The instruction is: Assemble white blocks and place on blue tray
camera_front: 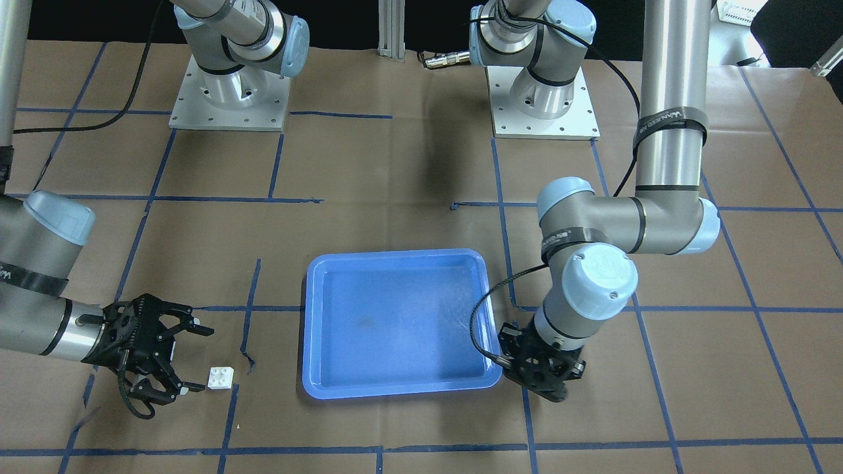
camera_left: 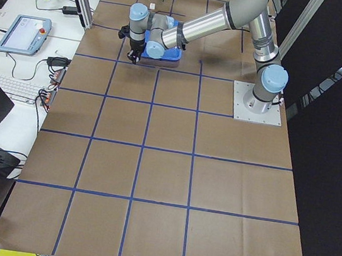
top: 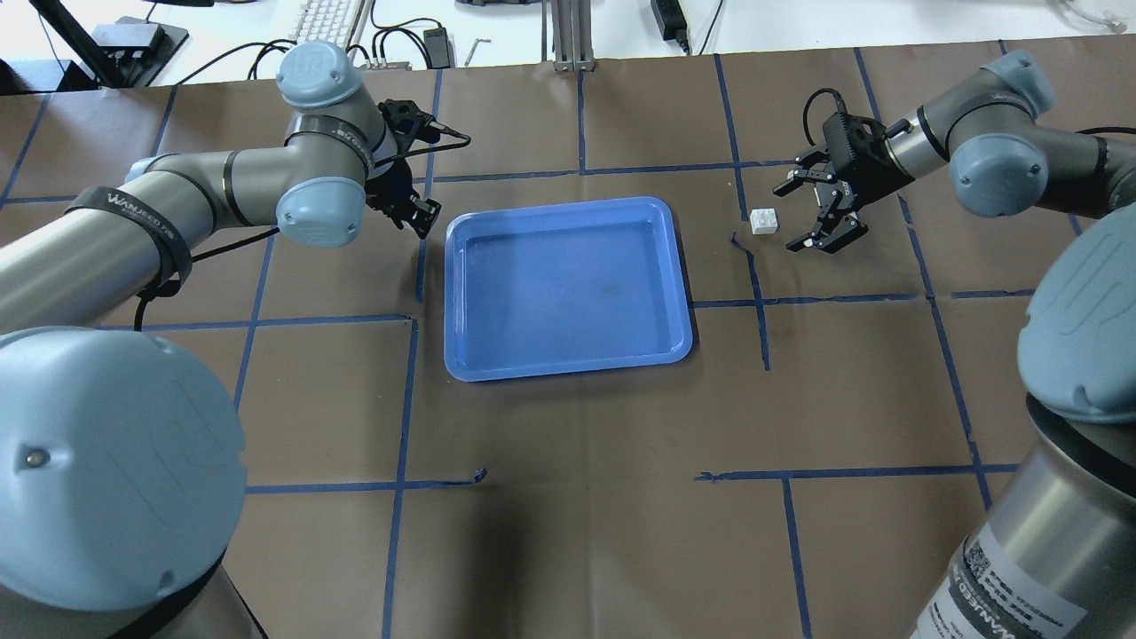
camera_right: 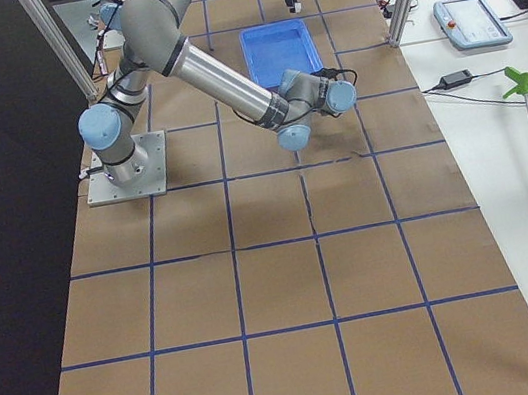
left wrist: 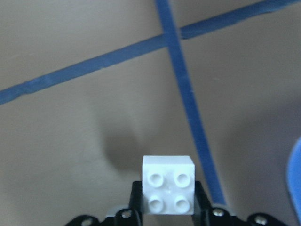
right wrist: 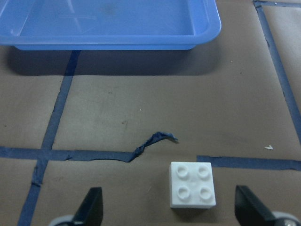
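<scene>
at lower left, front view, right pincer [camera_front: 197,359] gapes wide by a loose white block [camera_front: 220,378], likely light, stiff, slick: pinch flat sides. left pincer [left wrist: 168,209] grips the twin block [left wrist: 168,184].

Left gripper [camera_front: 548,392] hides its white block [left wrist: 168,184] from front, overhead views.
</scene>
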Available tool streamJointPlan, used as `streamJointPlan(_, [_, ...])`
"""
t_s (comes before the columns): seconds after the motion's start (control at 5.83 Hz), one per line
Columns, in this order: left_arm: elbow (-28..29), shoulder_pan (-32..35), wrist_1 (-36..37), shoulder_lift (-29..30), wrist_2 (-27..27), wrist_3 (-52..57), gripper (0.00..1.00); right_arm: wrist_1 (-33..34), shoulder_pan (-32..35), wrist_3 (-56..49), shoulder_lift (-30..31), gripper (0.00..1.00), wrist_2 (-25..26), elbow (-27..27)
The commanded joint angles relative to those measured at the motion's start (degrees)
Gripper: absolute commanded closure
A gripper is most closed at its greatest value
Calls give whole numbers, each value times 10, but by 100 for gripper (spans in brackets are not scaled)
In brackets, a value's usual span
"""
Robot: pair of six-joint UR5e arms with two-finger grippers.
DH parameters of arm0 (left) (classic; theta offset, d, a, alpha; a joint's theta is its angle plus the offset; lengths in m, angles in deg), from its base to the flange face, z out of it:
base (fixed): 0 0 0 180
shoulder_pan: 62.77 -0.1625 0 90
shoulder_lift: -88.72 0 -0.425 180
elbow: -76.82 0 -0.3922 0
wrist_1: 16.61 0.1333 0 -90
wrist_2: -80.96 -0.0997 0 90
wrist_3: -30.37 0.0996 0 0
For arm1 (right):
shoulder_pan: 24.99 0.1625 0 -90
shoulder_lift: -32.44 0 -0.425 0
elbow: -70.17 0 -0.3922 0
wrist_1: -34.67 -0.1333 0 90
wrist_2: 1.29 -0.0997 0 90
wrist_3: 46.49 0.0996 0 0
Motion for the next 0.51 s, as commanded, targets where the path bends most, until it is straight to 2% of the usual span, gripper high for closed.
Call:
streamJointPlan(0.0, [-12, 77, -3, -17, -3, 178, 97, 41, 0, 1, -22, 1, -7, 1])
streamJointPlan(0.34, [-30, 138, -3, -7, -6, 302, 94, 39, 0, 2, -25, 2, -6, 0])
